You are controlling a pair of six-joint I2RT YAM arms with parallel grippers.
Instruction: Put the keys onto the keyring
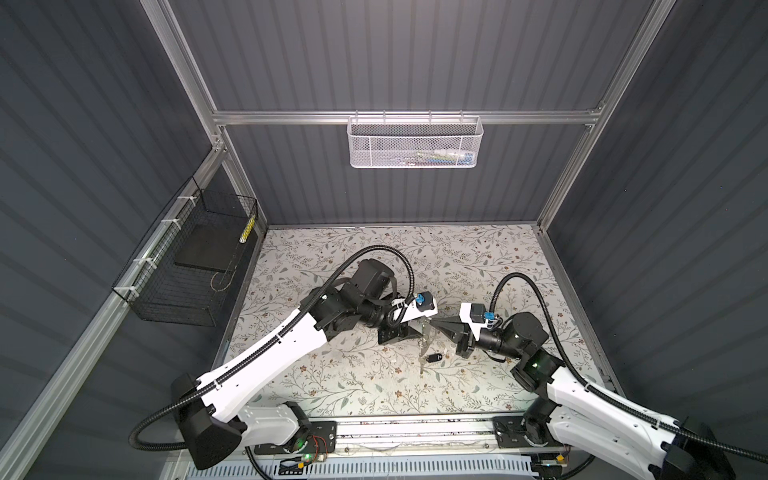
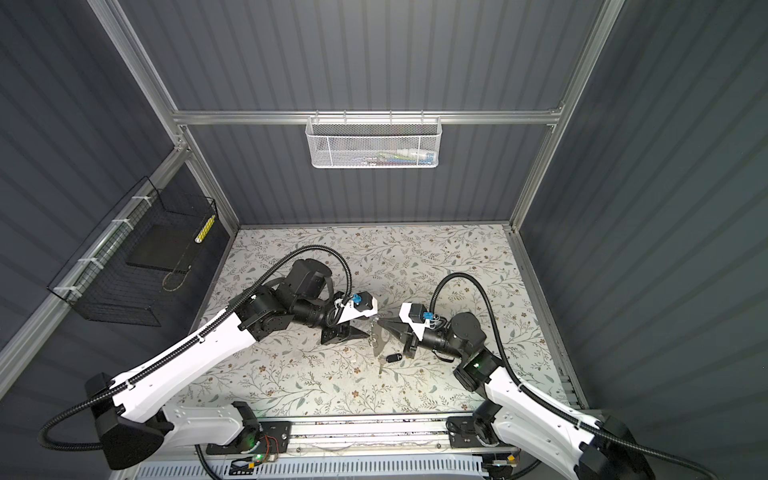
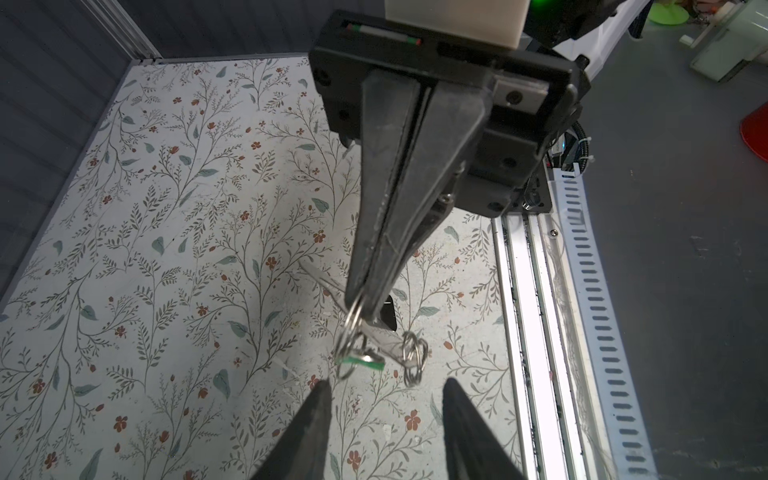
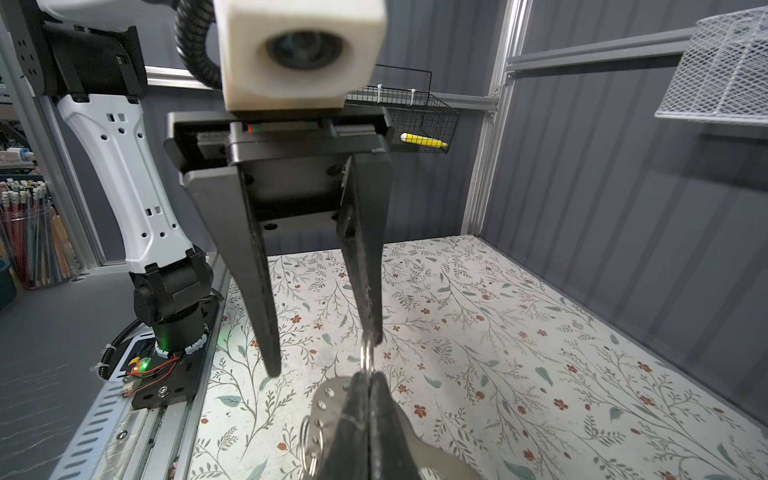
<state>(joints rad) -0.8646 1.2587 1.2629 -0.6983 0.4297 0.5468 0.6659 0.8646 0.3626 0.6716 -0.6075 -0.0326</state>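
My right gripper (image 4: 368,380) is shut on the keyring (image 4: 328,399), a flat grey plate with a row of holes and rings (image 3: 411,353), held above the floral mat. One ring (image 4: 366,353) sticks out past its tips. A key's green tag (image 3: 360,363) hangs edge-on under that ring. The black-tagged key (image 1: 435,357) shows just below the plate in both top views; whether it hangs or lies on the mat I cannot tell. My left gripper (image 3: 386,388) faces the right gripper (image 1: 432,323) tip to tip, open, nothing between its fingers (image 3: 320,415).
A white mesh basket (image 1: 415,141) hangs on the back rail. A black wire basket (image 1: 187,270) with a yellow item sits on the left wall. An aluminium rail (image 1: 415,432) runs along the mat's front edge, carrying both arm bases.
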